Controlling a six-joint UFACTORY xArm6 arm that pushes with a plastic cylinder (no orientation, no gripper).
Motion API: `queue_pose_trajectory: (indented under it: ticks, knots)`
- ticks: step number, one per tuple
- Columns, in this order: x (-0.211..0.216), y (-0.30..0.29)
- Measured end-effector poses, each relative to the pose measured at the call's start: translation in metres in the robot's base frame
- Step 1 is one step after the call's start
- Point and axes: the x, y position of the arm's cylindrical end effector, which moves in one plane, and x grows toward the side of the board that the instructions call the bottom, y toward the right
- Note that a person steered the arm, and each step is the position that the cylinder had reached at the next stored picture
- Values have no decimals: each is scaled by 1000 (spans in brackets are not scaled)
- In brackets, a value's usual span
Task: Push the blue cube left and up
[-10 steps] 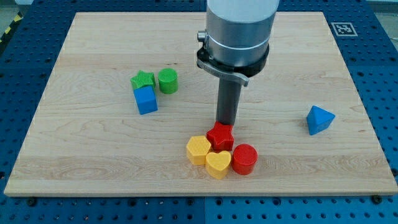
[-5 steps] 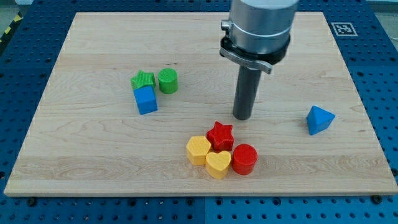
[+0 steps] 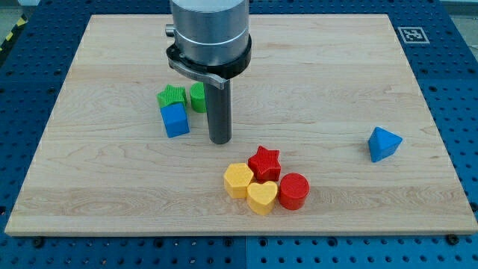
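Blue cube (image 3: 175,119) sits left of board centre, touching green star (image 3: 172,96) at its 12 o'clock; green cylinder (image 3: 197,97) at 1. My tip (image 3: 219,140) rests just beside, at 4 o'clock: no claw fitted, no contact yet. Push not begun. Far right: blue pyramid (image 3: 383,143); unreadable marker (image 3: 412,34).

A robotics lab: wooden board (image 3: 112,187) on blue perforated bench (image 3: 463,112), fiducial marker (image 3: 410,33).

my tip (image 3: 219,140) is planted straight down on the board, rod upright, with the fat grey arm body rising out the view's top.
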Motion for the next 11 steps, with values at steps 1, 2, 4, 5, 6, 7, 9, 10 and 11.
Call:
queue_pose_trajectory:
  ticks: [1,2,4,5,6,7,9,10,11]
  knots:
    - [-7,-19]
    - [-12,-47]
    - [-13,-107]
    - [-13,-124]
    - [-13,-132]
    - [-18,-136]
    - [-50,-140]
    - [-50,-137]
    - [-42,-115]
